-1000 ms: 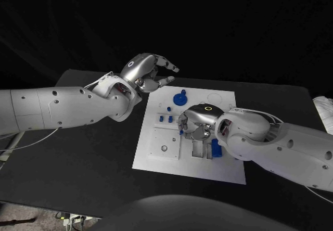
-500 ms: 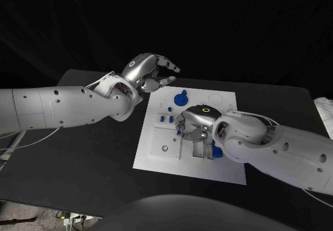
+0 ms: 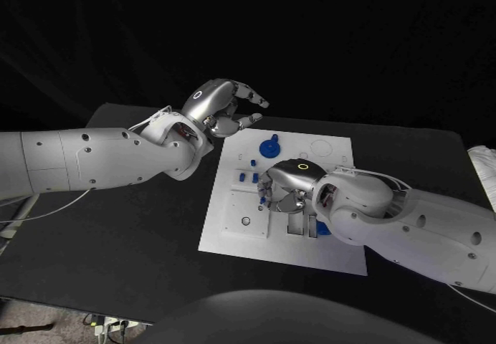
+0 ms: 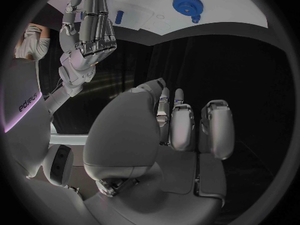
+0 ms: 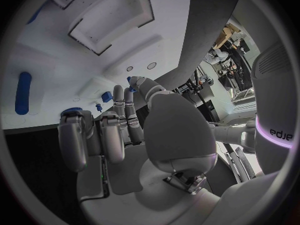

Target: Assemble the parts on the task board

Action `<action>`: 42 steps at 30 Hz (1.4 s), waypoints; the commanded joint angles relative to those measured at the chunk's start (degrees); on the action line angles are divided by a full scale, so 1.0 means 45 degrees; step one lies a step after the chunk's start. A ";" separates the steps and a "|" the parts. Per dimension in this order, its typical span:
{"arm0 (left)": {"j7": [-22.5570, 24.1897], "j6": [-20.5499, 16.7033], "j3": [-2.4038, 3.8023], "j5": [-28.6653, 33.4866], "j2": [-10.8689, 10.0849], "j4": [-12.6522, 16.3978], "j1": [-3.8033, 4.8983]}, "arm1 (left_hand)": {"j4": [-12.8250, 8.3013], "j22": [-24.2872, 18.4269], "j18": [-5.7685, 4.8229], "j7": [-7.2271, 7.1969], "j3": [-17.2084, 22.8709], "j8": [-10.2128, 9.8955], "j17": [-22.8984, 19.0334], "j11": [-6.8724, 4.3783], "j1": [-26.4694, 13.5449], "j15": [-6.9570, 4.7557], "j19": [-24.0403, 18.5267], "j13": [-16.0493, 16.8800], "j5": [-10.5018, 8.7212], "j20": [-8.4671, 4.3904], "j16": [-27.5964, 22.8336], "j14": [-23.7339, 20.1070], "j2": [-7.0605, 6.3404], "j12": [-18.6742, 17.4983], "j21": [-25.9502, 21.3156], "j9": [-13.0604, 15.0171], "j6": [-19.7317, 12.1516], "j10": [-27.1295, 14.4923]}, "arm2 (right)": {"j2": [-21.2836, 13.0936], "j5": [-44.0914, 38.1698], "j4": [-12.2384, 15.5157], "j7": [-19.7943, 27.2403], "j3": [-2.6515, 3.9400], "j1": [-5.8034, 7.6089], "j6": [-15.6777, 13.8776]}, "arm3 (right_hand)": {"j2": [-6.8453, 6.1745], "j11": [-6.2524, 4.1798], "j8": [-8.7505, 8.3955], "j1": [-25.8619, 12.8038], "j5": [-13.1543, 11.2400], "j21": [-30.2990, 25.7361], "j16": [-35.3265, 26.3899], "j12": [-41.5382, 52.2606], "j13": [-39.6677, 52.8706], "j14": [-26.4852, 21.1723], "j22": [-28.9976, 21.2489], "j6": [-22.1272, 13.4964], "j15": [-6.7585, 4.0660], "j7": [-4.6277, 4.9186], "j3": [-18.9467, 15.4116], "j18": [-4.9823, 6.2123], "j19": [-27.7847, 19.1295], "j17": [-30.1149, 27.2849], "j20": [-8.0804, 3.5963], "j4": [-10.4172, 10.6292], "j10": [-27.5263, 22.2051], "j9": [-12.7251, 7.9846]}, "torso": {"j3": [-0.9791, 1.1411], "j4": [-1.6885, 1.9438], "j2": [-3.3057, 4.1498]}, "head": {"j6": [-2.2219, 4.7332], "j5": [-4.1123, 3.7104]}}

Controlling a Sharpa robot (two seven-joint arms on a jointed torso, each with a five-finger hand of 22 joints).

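The white task board [image 3: 233, 240] lies in the middle of the black table. A blue gear [image 3: 269, 148] stands near its far edge, also seen as the blue gear [image 4: 187, 5]. Two small blue pegs [image 3: 246, 175] stand left of my right hand [image 3: 284, 188], which hovers low over the board's middle with its fingers [image 5: 112, 130] curled toward the thumb in a pinch. A small blue part [image 5: 132, 89] sits by the thumb tip; it appears to be held. A long blue peg [image 5: 23, 92] lies on the board. My left hand [image 3: 222, 107] hangs above the board's far left corner, loosely curled and empty.
A recessed rectangular pocket [image 5: 112, 20] and a raised block with a round hole [image 3: 246, 215] are on the board. Another blue part [image 3: 323, 229] lies half hidden under my right forearm. Bare black table surrounds the board.
My right hand has shifted a little to the left over the board's middle. The left hand has not moved.
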 commanded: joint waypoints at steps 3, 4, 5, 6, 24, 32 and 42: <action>0.0133 0.0018 0.0010 0.0057 0.0034 0.0020 -0.0004 | 0.0017 0.2766 -0.0059 0.0082 0.0090 -0.0016 0.0005 0.0019 0.0104 0.0093 0.0492 -0.0008 0.0072 0.0110 0.0048 0.0571 -0.0020 0.0003 0.0064 0.0012 -0.0032 0.0072 | 0.0065 -0.0082 -0.0023 -0.0124 0.0002 -0.0087 0.0404 | -0.0057 0.0035 -0.0044 -0.0086 0.0067 -0.0042 0.0044 0.0054 0.0003 0.1328 0.2764 -0.0044 -0.0050 0.0057 0.0066 0.0257 0.0684 0.3353 -0.0073 0.0015 0.0034 0.0019 | -0.0001 0.0000 -0.0008 | 0.0001 0.0009; 0.0129 0.0020 0.0010 0.0057 0.0034 0.0020 -0.0004 | 0.0017 0.2766 -0.0059 0.0082 0.0090 -0.0016 0.0005 0.0019 0.0104 0.0093 0.0492 -0.0008 0.0072 0.0110 0.0048 0.0571 -0.0020 0.0003 0.0064 0.0012 -0.0032 0.0072 | 0.0074 -0.0078 -0.0029 -0.0125 0.0002 -0.0105 0.0418 | -0.0059 0.0038 -0.0054 -0.0086 0.0068 -0.0049 0.0044 0.0048 0.0002 0.1328 0.2760 -0.0050 -0.0049 0.0060 0.0074 0.0259 0.0681 0.3353 -0.0074 0.0009 0.0024 0.0023 | -0.0001 0.0000 -0.0009 | 0.0001 0.0015; 0.0125 0.0022 0.0010 0.0057 0.0033 0.0020 -0.0004 | 0.0017 0.2766 -0.0059 0.0082 0.0090 -0.0016 0.0005 0.0019 0.0104 0.0093 0.0492 -0.0008 0.0072 0.0110 0.0048 0.0571 -0.0020 0.0003 0.0064 0.0012 -0.0032 0.0072 | 0.0082 -0.0074 -0.0036 -0.0126 0.0002 -0.0121 0.0419 | -0.0059 0.0039 -0.0058 -0.0086 0.0068 -0.0051 0.0044 0.0047 0.0002 0.1328 0.2759 -0.0052 -0.0049 0.0060 0.0077 0.0260 0.0680 0.3353 -0.0074 0.0007 0.0020 0.0025 | 0.0000 0.0000 -0.0008 | 0.0001 0.0027; 0.0123 0.0023 0.0010 0.0057 0.0033 0.0020 -0.0004 | 0.0017 0.2766 -0.0059 0.0082 0.0090 -0.0016 0.0005 0.0019 0.0104 0.0093 0.0492 -0.0008 0.0072 0.0110 0.0048 0.0571 -0.0020 0.0003 0.0064 0.0012 -0.0032 0.0072 | 0.0086 -0.0072 -0.0039 -0.0125 0.0002 -0.0127 0.0417 | -0.0059 0.0039 -0.0058 -0.0086 0.0068 -0.0051 0.0044 0.0047 0.0002 0.1328 0.2759 -0.0052 -0.0049 0.0060 0.0077 0.0260 0.0680 0.3353 -0.0074 0.0007 0.0020 0.0025 | -0.0001 0.0000 -0.0008 | 0.0001 0.0034; 0.0095 0.0077 0.0010 0.0057 0.0066 0.0003 -0.0005 | 0.0017 0.2766 -0.0059 0.0082 0.0090 -0.0016 0.0005 0.0019 0.0104 0.0093 0.0492 -0.0008 0.0072 0.0110 0.0048 0.0571 -0.0020 0.0003 0.0064 0.0012 -0.0032 0.0072 | 0.0094 0.0055 -0.0016 -0.0175 0.0001 -0.0202 0.0709 | -0.0056 0.0042 -0.0070 -0.0089 0.0070 -0.0070 0.0044 0.0042 0.0001 0.1328 0.2748 -0.0058 -0.0047 0.0064 0.0086 0.0265 0.0669 0.3353 -0.0075 0.0005 0.0012 0.0029 | -0.0008 0.0000 -0.0036 | 0.0001 0.0071; 0.0086 0.0093 0.0010 0.0057 0.0068 0.0009 -0.0005 | 0.0017 0.2766 -0.0059 0.0082 0.0090 -0.0016 0.0005 0.0019 0.0104 0.0093 0.0492 -0.0008 0.0072 0.0110 0.0048 0.0571 -0.0020 0.0003 0.0064 0.0012 -0.0032 0.0072 | 0.0108 0.0031 -0.0066 -0.0282 -0.0001 -0.0224 0.0905 | -0.0047 0.0048 -0.0112 -0.0080 0.0077 -0.0098 0.0044 0.0031 -0.0001 0.1328 0.2734 -0.0085 -0.0043 0.0076 0.0122 0.0273 0.0654 0.3353 -0.0074 -0.0016 -0.0014 0.0042 | -0.0009 0.0001 -0.0040 | 0.0001 0.0072; 0.0073 0.0137 0.0009 0.0057 0.0074 0.0015 -0.0006 | 0.0021 0.2767 -0.0061 0.0111 0.0121 -0.0023 0.0010 0.0036 0.0150 0.0103 0.0496 -0.0011 0.0102 0.0117 0.0051 0.0576 -0.0030 -0.0012 0.0069 0.0010 -0.0028 0.0078 | 0.0140 -0.0113 -0.0126 -0.0341 -0.0002 -0.0279 0.0859 | -0.0042 0.0058 -0.0161 -0.0069 0.0094 -0.0128 0.0044 0.0018 -0.0002 0.1328 0.2717 -0.0116 -0.0036 0.0093 0.0161 0.0281 0.0637 0.3353 -0.0072 -0.0043 -0.0047 0.0056 | -0.0010 -0.0004 -0.0044 | 0.0001 0.0071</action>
